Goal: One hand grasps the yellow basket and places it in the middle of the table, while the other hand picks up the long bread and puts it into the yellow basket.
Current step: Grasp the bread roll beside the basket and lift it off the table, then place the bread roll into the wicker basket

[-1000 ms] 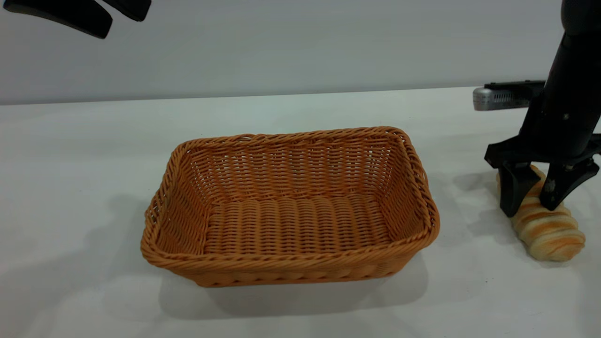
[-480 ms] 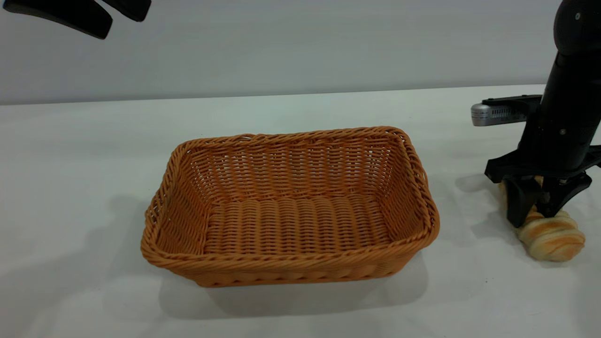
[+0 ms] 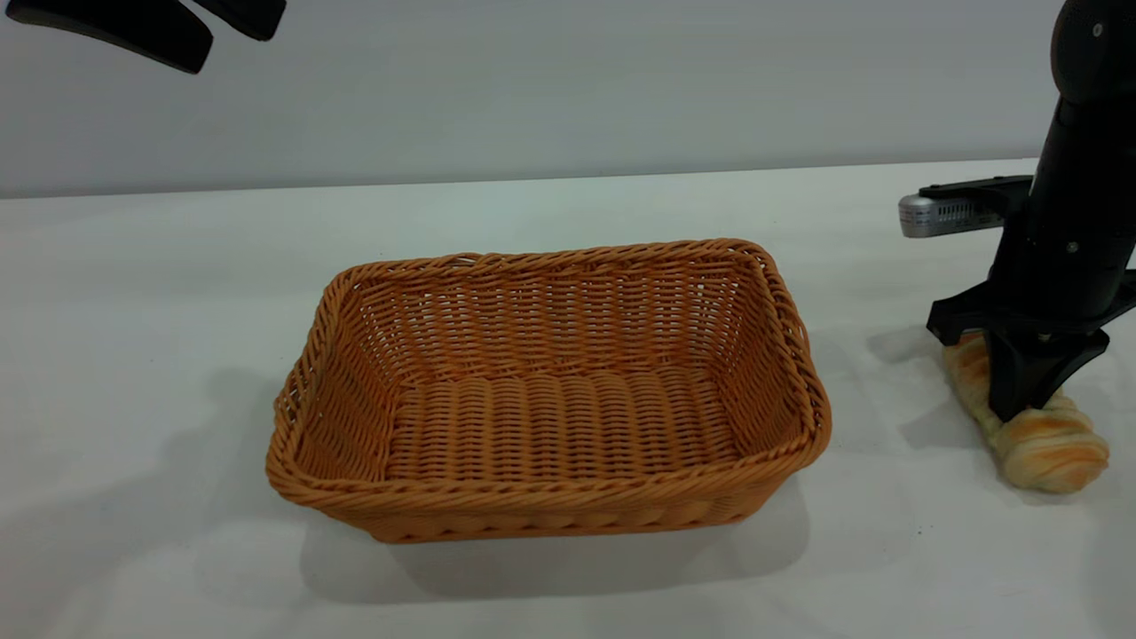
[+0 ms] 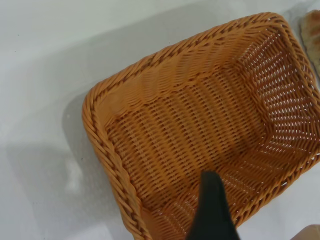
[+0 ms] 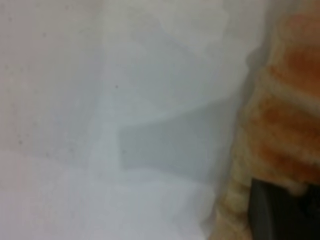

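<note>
Long bread [image 3: 1034, 430] flat on table [image 3: 568, 213] (long axis near-to-far); right gripper [image 3: 1021, 404] clenched around it.

- yellow basket [image 3: 548, 390] sits on the table [image 3: 160, 284], about mid-table, nothing inside it
- long bread [image 3: 1034, 422] lies on the table at far right, well apart from the basket's right rim
- right gripper [image 3: 1021, 390] directly over the bread's middle, fingers [image 3: 1012, 377] pressed into it, seemingly closed around it
- left gripper [image 3: 146, 22] high up at the far left, above the table, clear of the basket
</note>
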Controlling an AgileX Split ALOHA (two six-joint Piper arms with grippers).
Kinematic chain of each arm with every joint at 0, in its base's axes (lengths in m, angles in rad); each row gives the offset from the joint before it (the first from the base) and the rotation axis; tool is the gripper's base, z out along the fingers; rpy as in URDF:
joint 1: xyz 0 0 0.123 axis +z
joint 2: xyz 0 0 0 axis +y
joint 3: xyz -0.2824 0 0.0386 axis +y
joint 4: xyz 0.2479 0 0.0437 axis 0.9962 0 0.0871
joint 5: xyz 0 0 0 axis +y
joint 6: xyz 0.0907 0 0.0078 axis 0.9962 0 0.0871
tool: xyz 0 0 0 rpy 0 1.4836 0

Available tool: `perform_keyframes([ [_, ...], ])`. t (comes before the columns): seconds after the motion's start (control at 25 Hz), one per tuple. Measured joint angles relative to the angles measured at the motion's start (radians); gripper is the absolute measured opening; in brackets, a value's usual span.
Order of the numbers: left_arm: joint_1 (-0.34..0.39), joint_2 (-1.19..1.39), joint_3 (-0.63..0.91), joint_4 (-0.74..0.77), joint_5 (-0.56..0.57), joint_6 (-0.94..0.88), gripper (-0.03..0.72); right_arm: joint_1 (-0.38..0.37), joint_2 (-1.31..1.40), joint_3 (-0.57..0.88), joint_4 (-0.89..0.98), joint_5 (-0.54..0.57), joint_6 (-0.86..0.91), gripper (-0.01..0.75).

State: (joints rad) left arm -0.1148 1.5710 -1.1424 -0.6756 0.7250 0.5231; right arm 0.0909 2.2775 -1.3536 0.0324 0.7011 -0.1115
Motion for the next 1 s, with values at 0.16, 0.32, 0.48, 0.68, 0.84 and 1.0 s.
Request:
perform_keyframes([
  [0.16,0.0,0.0,0.0,0.0,0.0,0.0,0.594,0.0,-0.039,-0.012,-0.026,0.041,0.009,0.034],
  [0.32,0.0,0.0,0.0,0.0,0.0,0.0,0.594,0.0,-0.097,-0.046,-0.032,0.094,0.015,0.034],
  [0.48,0.0,0.0,0.0,0.0,0.0,0.0,0.594,0.001,-0.152,-0.065,-0.026,0.141,0.015,0.034],
  [0.68,0.0,0.0,0.0,0.0,-0.001,0.0,0.594,0.025,-0.229,-0.065,-0.026,0.173,0.015,0.034],
  [0.84,0.0,0.0,0.0,0.0,-0.006,0.001,0.594,0.099,-0.299,-0.065,-0.025,0.182,0.015,0.034],
  [1.0,0.0,0.0,0.0,0.0,-0.009,0.002,0.594,0.208,-0.345,-0.065,-0.01,0.181,-0.003,0.034],
])
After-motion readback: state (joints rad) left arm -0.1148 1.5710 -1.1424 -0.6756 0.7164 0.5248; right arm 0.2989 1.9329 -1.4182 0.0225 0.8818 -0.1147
